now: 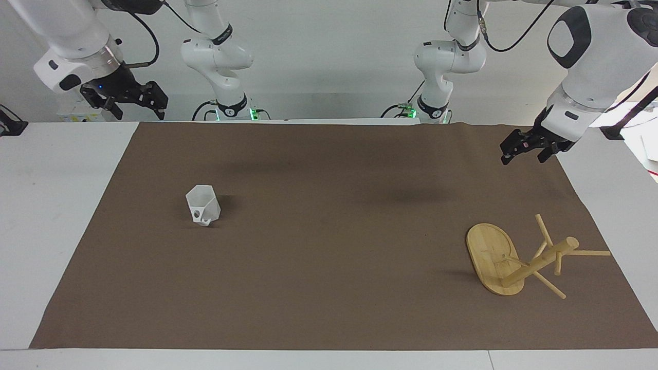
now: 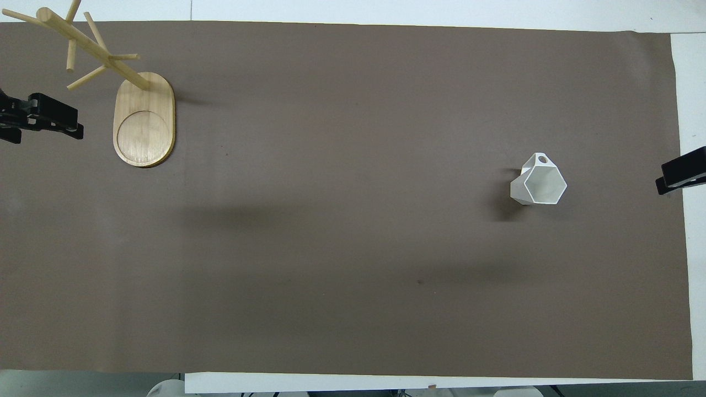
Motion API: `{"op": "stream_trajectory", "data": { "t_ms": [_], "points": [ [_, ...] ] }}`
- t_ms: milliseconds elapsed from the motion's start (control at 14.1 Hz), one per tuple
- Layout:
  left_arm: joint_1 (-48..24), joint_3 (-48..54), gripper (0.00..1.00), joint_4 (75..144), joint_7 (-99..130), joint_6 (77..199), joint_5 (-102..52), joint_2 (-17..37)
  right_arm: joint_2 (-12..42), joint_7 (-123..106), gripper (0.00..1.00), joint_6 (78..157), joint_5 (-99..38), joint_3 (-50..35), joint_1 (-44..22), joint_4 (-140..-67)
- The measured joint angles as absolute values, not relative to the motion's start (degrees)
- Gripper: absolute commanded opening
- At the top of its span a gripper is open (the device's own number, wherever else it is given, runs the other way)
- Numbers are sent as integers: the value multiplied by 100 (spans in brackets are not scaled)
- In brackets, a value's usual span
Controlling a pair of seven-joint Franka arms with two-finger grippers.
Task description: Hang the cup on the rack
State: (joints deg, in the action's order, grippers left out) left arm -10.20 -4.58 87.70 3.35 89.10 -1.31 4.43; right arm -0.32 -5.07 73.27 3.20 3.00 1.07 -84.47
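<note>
cup (image 1: 203,204) upright, mouth up | rack (image 1: 519,259) pole vertical

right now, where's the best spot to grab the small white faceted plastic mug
The small white faceted plastic mug stands upright, mouth open upward, handle turned away from the robots. Probably best: come straight down and pinch the rim wall nearest the robots, leaving the handle loop free for a peg.

One high camera faces the robots across the white desk (image 1: 61,205), another looks steeply down from above them, and both share the brown rectangular mat (image 1: 329,257).
</note>
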Motion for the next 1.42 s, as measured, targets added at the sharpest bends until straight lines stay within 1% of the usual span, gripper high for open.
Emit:
{"op": "stream_trajectory", "data": {
  "t_ms": [568,710,781,995,1137,1279,1421],
  "points": [
    [-1020,-458,100,8770,335,8910,-131,442,-32,-619,100,7312,288,302,112,-8463],
    [-1020,-458,100,8770,335,8910,-131,442,-37,-1325,100,7389,219,306,117,-8501],
    [-1020,-458,100,8770,335,8910,-131,442,-46,-1847,100,7589,39,321,159,-8602],
    [-1020,-458,100,8770,335,8910,-131,442,-46,-3818,100,8133,-704,354,771,-9022],
    [-1020,-458,100,8770,335,8910,-131,442,97,-5284,100,8341,-1186,370,1173,-9201],
    [-1020,-458,100,8771,335,8910,-131,442,461,-6627,100,8481,-1818,374,1599,-9293],
    [-1020,-458,100,8771,335,8910,-131,442,1014,-8146,100,8523,-2695,378,2137,-9428]
  ]
}}
